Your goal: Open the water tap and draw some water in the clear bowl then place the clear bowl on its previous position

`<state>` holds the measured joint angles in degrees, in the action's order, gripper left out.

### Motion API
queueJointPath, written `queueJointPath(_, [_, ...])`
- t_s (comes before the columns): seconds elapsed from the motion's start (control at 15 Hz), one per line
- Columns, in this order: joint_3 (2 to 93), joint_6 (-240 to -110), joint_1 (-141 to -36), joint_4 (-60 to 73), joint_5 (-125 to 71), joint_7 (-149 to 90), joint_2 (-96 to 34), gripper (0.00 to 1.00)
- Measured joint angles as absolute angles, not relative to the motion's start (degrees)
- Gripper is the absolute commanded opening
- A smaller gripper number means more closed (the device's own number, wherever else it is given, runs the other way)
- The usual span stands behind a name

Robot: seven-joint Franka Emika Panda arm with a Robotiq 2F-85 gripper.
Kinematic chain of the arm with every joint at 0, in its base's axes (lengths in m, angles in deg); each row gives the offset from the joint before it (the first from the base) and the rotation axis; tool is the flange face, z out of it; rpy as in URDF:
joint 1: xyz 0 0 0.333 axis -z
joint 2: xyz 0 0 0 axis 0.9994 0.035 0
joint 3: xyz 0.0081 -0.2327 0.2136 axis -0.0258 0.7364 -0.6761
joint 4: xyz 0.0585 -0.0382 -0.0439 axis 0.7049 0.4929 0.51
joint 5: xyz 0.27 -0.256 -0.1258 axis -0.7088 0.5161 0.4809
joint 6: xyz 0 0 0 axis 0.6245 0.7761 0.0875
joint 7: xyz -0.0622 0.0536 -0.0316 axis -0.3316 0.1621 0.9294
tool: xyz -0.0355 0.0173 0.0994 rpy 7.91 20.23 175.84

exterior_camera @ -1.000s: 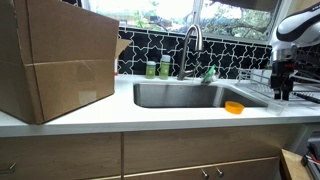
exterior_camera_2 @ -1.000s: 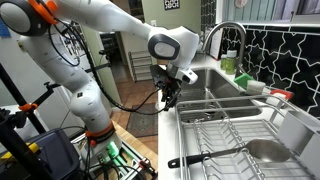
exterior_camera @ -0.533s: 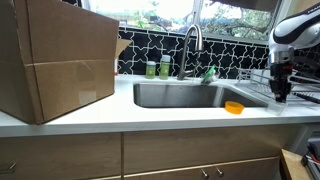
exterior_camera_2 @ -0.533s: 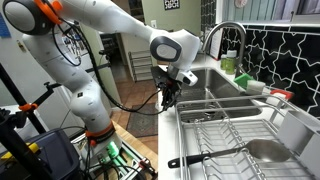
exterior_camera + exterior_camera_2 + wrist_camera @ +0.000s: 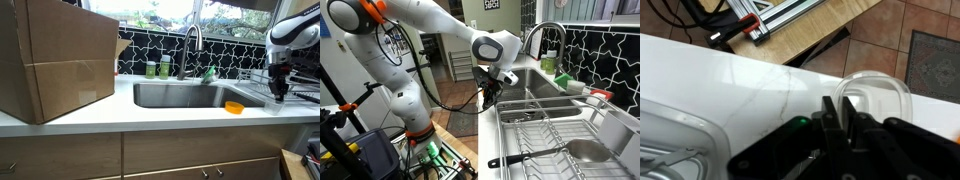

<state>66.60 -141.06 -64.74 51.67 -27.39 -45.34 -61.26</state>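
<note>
1. Tool state: the gripper [image 5: 840,112] has its jaws drawn together on the near rim of the clear bowl [image 5: 880,92]. The stretch of rim between the pads is dark and partly hidden in the wrist view, so the depth of the bite is uncertain. It looks like a thin edge pinch.
2. Bowl location: it sits on the white countertop [image 5: 750,95] beside the sink [image 5: 180,95], on the side where the small orange dish [image 5: 234,107] lies. It is close to the counter's front edge, and the tiled floor [image 5: 890,40] shows just beyond it. The bowl can be made out in one exterior view.
3. Risk A: this is a single pinch point on a wide, smooth bowl. On lifting, the bowl may pivot about the pads, tilt, or slide out.
4. Risk B: the bowl is nearer the front edge than the sink. A slip here would send it to the floor rather than into the basin.
5. Risk C: the water tap [image 5: 192,42] stands at the back of the sink. A low carry could knock the bowl's base on the sink's rim, or on the wire dish rack [image 5: 535,125] beside the sink.
6. Risk D: water adds weight, and the same edge pinch may give way or let the bowl tip and spill on the way back.
</note>
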Motion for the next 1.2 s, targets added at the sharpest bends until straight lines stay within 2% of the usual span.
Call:
queueJointPath(0.33, [66.60,-141.03,-64.52,48.22,-25.04,-44.29,-61.92,0.03])
queueJointPath(0.67, [66.02,-140.99,-65.08,38.90,-23.71,-43.39,-61.94,0.03])
queueJointPath(1.07, [64.64,-141.07,-68.97,24.58,-26.87,-43.50,-53.09,0.03])
queueJointPath(1.13, [64.42,-141.07,-69.46,22.19,-28.04,-43.77,-50.74,0.11])
queueJointPath(1.2, [64.18,-141.06,-69.71,20.20,-29.03,-44.45,-48.63,0.11])
